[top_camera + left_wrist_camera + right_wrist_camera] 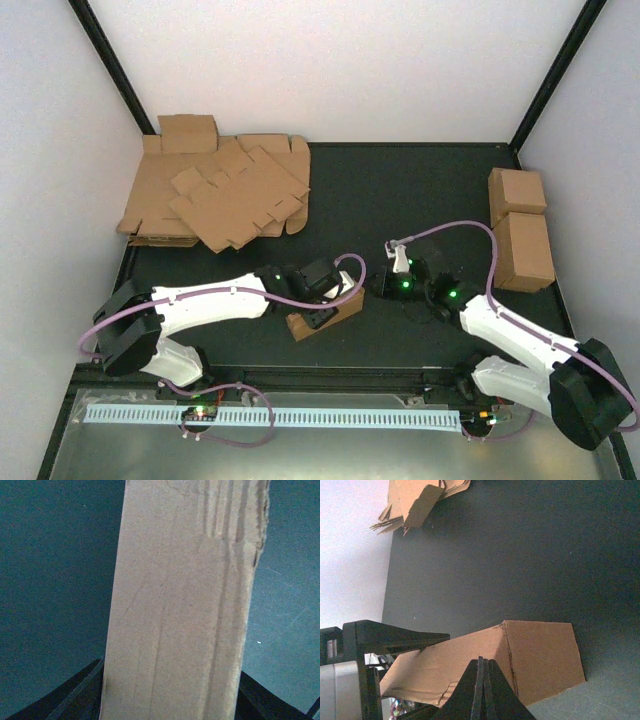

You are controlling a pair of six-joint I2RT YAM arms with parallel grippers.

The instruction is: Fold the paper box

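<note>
**A:** Dark desk [420, 200], white walls all round, and the paper box [300, 327] is lying near the middle, just ahead of the left arm. It's looking like a long folded-up shape, not a flat sheet.

**B:** And the left gripper [318, 314] is straddling it across its width, with fingers sitting right at both long sides. Whether they're actually squeezing, I cannot tell.

**A:** Right gripper [480, 662]?

**B:** Fingers pressed together, nothing between them, the tip hanging just beside the box's right end. Touching or not, I'm unable to say.

**A:** So which step are we watching?

**B:** I'm reading it as the late stage: body formed, ends being finished. In the left wrist view one far edge is looking ragged, so a flap may not be seated.

**A:** Next move?

**B:** I'd say the left needs a steady hold without crushing the walls, while the right's closed tip is pushing the loose end in. Too much force and the box is sliding away.

**A:** Meanwhile the heap of cardboard sheets [215, 195] at the far left and the two cuboids [523, 250] on the right are sitting well apart from all this.
</note>
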